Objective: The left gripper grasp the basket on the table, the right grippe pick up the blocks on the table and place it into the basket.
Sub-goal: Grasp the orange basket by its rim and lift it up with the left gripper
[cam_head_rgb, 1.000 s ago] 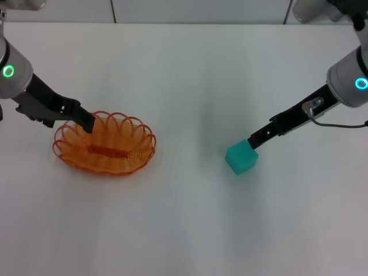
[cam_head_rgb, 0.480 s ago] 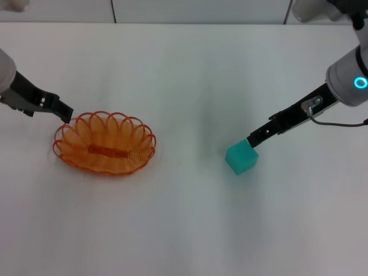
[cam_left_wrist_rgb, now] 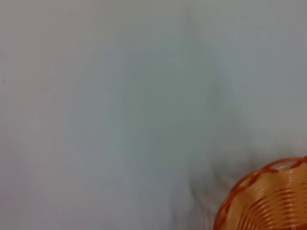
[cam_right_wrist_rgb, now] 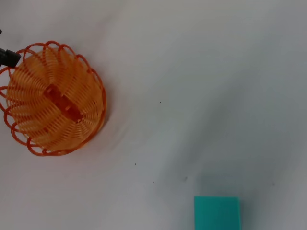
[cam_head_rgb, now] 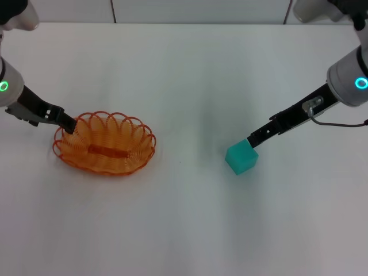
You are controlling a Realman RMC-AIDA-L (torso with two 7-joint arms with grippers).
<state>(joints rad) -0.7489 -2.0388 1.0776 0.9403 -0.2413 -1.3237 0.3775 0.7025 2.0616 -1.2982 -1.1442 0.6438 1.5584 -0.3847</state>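
the left gripper [cam_head_rgb: 69, 123] sat at the left rim of the orange basket [cam_head_rgb: 106, 144] on the white table [cam_head_rgb: 184, 218]; whether its fingers gripped the wire could not be told. the right gripper [cam_head_rgb: 253, 142] touched the top of the teal block [cam_head_rgb: 241, 158], which rested on the table well right of the basket; its grip could not be told either.

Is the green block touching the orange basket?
Apart. The head view shows bare table between the block and the basket, and the right wrist view shows the same wide gap.
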